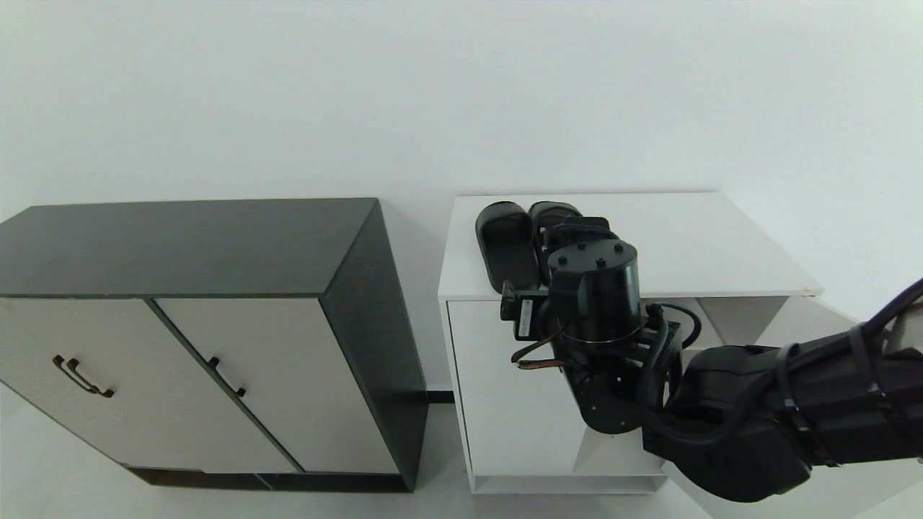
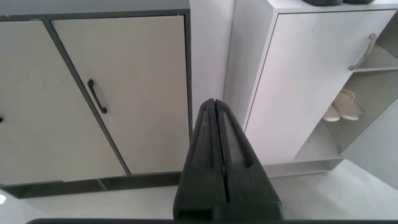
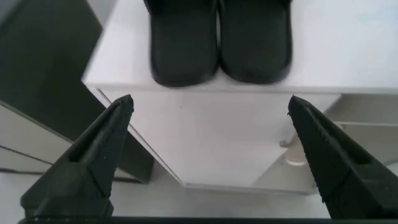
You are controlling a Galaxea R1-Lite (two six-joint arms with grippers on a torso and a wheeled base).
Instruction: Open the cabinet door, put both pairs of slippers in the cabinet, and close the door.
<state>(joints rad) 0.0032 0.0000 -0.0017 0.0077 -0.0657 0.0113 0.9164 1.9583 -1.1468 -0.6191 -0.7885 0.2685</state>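
A pair of black slippers [image 1: 523, 241] [image 3: 221, 37] lies side by side on top of the white cabinet [image 1: 685, 245], near its front left edge. My right gripper [image 3: 210, 102] is open, level with the cabinet's top front edge, just before the slippers' near ends and not touching them. In the head view the right wrist [image 1: 595, 288] hides most of it. A pair of white slippers [image 2: 344, 107] rests on a shelf inside the white cabinet, whose right door stands open. My left gripper [image 2: 214, 155] is shut on nothing, low before the gap between the two cabinets.
A dark cabinet [image 1: 187, 245] with two shut beige doors and dark handles [image 1: 227, 376] stands left of the white one. The white cabinet's left door [image 2: 305, 81], with its handle [image 2: 362, 53], is shut. A white wall runs behind both, with pale bare floor in front.
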